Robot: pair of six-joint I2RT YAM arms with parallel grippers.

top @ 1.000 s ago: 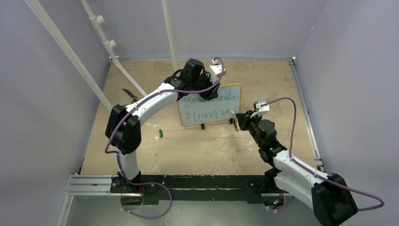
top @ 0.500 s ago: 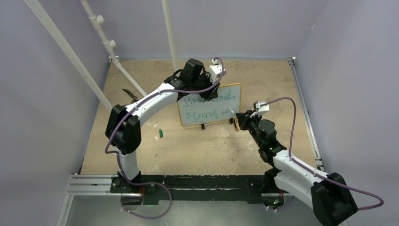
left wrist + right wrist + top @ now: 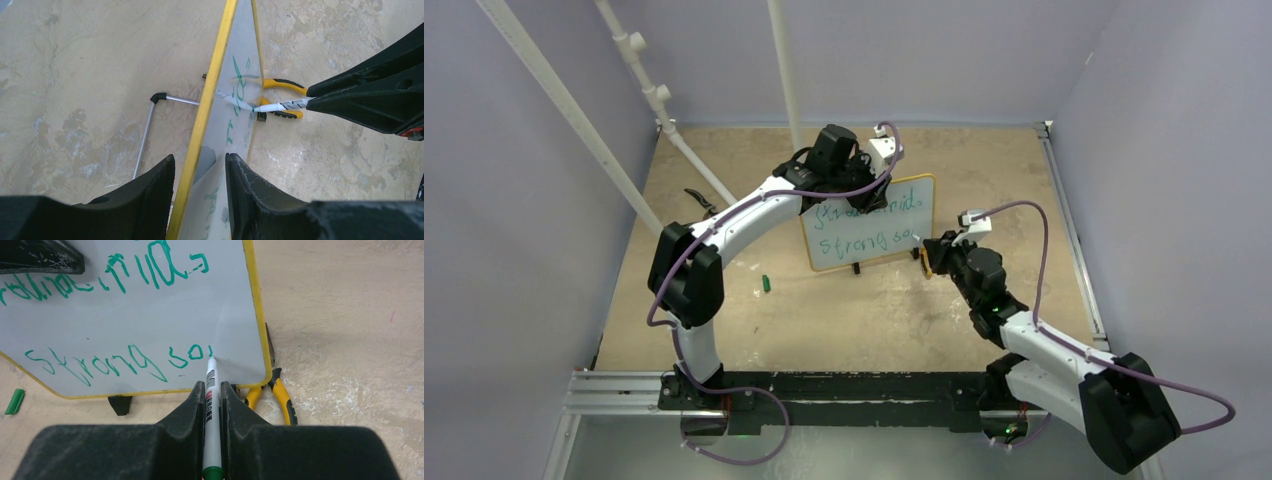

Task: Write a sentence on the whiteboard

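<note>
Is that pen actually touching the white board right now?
Touching: in the left wrist view the marker's tip meets its own reflection on the whiteboard, no gap.

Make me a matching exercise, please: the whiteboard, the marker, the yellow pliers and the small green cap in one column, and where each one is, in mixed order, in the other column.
Column 1
1. whiteboard
2. marker
3. yellow pliers
4. small green cap

Column 2
A. lying alone on the table, left of the board
B. standing upright, top edge gripped by the left claw
C. lying on the table at the board's lower right corner
D. held by the right claw, tip on the white surface

Pairs: 1-B, 2-D, 3-C, 4-A
</note>
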